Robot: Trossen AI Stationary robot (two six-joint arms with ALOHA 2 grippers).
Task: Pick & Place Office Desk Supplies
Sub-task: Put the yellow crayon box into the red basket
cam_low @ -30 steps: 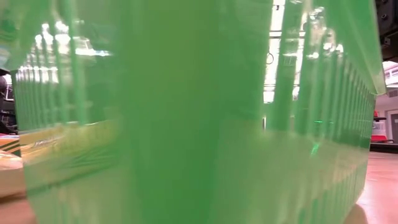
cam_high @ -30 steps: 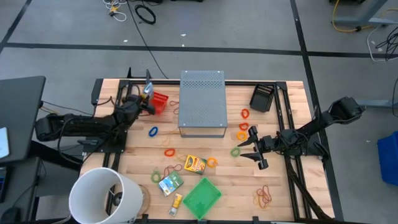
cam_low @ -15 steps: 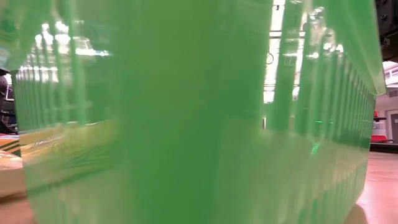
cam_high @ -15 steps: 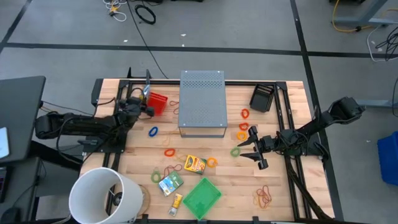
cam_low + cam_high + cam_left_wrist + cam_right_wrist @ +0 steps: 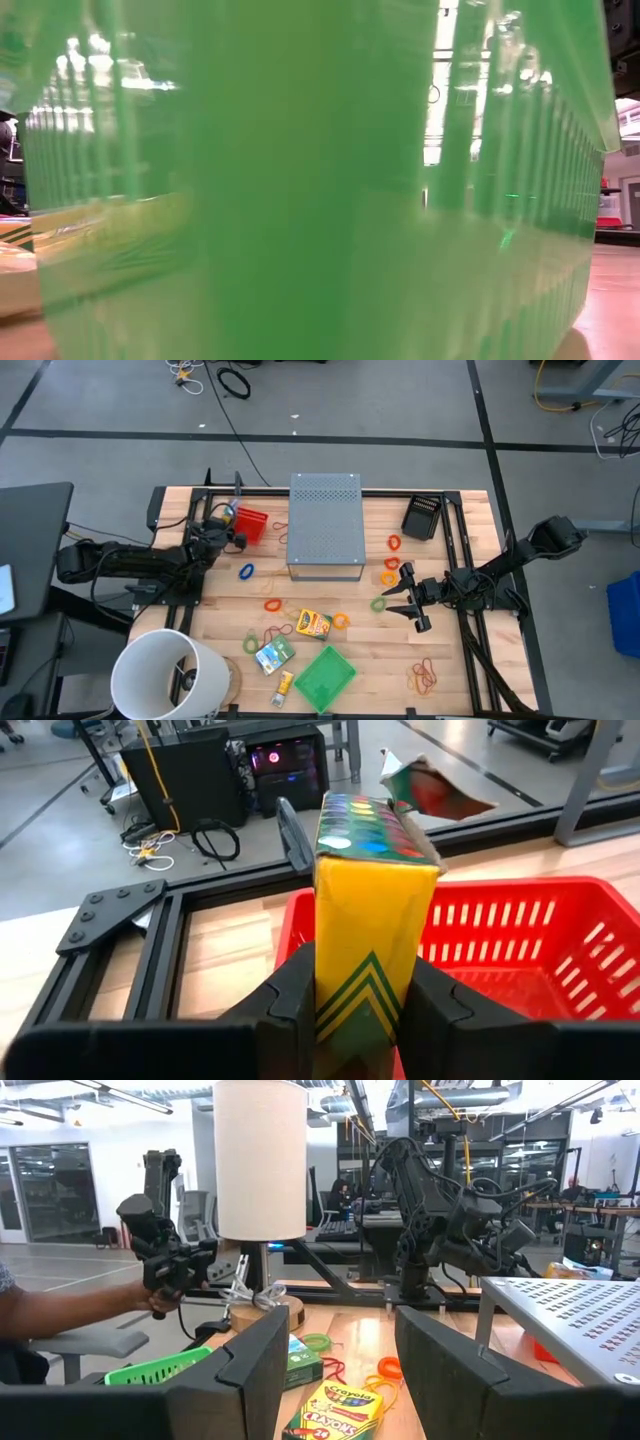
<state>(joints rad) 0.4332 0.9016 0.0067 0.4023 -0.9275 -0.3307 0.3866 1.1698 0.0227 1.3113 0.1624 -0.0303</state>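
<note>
My left gripper (image 5: pixel 228 520) is at the table's far left, shut on a yellow crayon box (image 5: pixel 370 900) whose top flap stands open. The box hangs at the left rim of a red basket (image 5: pixel 256 525). My right gripper (image 5: pixel 410 600) waits open at the table's right, nothing between its fingers (image 5: pixel 260 1370). On the wood lie a second crayon box (image 5: pixel 313 624), a green-white packet (image 5: pixel 274 655), and loose rubber bands: blue (image 5: pixel 246 571), orange (image 5: pixel 272 605), green (image 5: pixel 379 603), red (image 5: pixel 425 678). My left gripper pinches the crayon box by its two broad faces at the lower end (image 5: pixel 335 1005), one finger (image 5: pixel 290 995) on each side. The fingers reach nearly level from the table's left side. The box stands upright, open flap up, lifted clear in front of the red basket's rim (image 5: pixel 300 910).
A grey perforated box (image 5: pixel 324 526) stands at the far middle, a black tray (image 5: pixel 423 517) at the far right, a white bucket (image 5: pixel 165 675) at the near left. A green basket (image 5: pixel 325 678) at the near edge fills the low view. A person's hand (image 5: pixel 120 1295) shows beyond the table.
My left gripper has tipped a little downward and rolled slightly with the crayon box, staying at the red basket's left rim. Its hold is unchanged.
</note>
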